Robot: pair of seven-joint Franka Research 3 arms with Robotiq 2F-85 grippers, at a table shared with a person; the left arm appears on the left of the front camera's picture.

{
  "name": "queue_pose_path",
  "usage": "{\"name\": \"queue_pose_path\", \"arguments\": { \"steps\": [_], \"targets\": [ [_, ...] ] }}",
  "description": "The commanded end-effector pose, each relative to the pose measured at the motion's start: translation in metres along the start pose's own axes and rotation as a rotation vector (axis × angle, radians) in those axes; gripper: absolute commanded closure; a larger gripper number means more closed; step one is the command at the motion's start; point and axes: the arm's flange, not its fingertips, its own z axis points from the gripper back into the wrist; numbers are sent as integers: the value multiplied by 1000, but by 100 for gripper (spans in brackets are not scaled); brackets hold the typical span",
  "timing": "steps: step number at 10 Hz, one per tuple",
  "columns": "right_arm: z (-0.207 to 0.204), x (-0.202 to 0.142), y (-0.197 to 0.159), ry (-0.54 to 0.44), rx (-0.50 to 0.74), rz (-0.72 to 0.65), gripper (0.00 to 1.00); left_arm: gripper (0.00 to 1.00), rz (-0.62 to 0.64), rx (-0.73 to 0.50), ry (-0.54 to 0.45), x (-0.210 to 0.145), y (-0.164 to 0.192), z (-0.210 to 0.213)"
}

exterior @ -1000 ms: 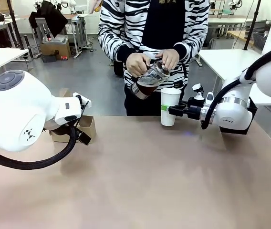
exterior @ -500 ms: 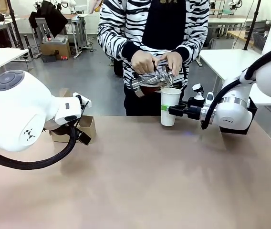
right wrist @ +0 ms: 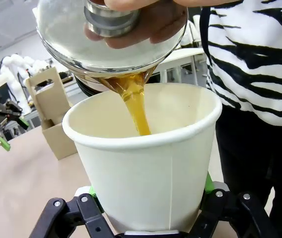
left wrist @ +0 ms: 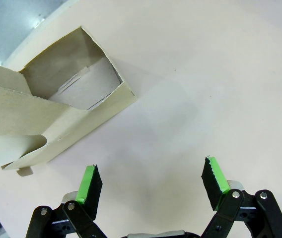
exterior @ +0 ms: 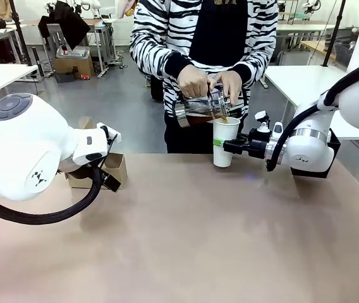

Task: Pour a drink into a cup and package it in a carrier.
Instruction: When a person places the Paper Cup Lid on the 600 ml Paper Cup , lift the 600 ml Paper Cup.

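A person at the far side tips a clear jug (exterior: 200, 107) with both hands. A thin brown stream of the drink (right wrist: 137, 110) runs into the white paper cup (exterior: 224, 141). My right gripper (exterior: 220, 144) is shut on that cup (right wrist: 148, 168) around its middle, holding it upright on the table. The brown cardboard carrier (exterior: 111, 168) stands at the left behind my left arm. In the left wrist view the carrier (left wrist: 56, 114) lies up and left of my open left gripper (left wrist: 153, 186), which holds nothing above the bare table.
The tan table (exterior: 186, 240) stretches wide in front of both arms. White tables (exterior: 296, 79) and a cardboard box (exterior: 73, 63) stand on the floor behind the person. The carrier's upright handle (right wrist: 49, 96) shows far off in the right wrist view.
The person has tipped the jug further and shifted it over the cup's rim, and the drink now flows into the cup. Neither arm has moved.
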Motion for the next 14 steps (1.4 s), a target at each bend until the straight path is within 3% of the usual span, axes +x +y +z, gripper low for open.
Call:
{"name": "queue_pose_path", "arguments": {
  "steps": [1, 14],
  "targets": [
    [0, 4, 2, -2, 1, -11, 19, 0, 0, -2, -2, 0, 0, 0],
    [0, 4, 2, -2, 1, -11, 19, 0, 0, -2, -2, 0, 0, 0]
  ]
}}
